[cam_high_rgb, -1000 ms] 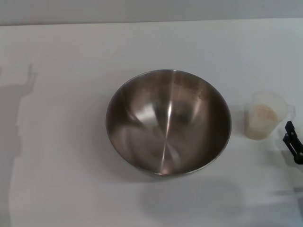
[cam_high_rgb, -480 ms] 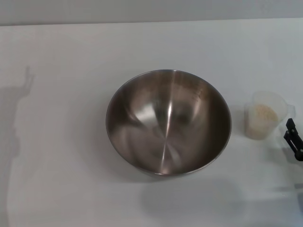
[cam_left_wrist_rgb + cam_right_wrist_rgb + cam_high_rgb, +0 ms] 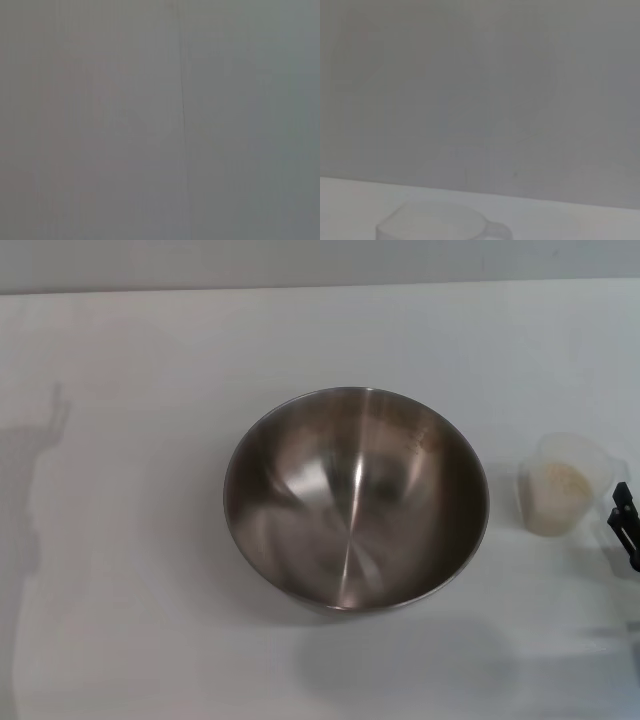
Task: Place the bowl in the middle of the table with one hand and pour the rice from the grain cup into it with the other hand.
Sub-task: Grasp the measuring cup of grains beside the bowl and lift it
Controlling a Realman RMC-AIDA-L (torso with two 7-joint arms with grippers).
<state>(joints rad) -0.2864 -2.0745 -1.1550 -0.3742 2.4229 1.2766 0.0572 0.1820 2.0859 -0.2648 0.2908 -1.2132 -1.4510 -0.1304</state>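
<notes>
Fingers of the right gripper (image 3: 626, 530) show only as a dark sliver at the head view's right edge, just beside the grain cup (image 3: 568, 485); whether they stand wide or narrow cannot be told. No part of the left gripper shows in any view, only a shadow lying across the left of the table (image 3: 130, 350).

At the centre of the plain white tabletop sits the bowl (image 3: 356, 498), a deep, round vessel of polished steel with smooth curved walls that throw back streaks of light. It appears already placed, upright and holding nothing. To its right and clear of its rim stands the cup, small, tapered and translucent, with the rice (image 3: 562, 480) a pale cream heap inside. From the right wrist camera the cup (image 3: 432, 225) shows low against a blank wall, its little side lug turned outward.

Judging by its look, the cup is light, thin-walled and slick, liable to flex or skid under a careless squeeze. Its mid-wall, below the lip, seems the safest hold, leaving the spout free to tip toward the bowl. Loose grains will run quickly once tilted. The steel bowl looks rigid and heavy enough to stay put.
</notes>
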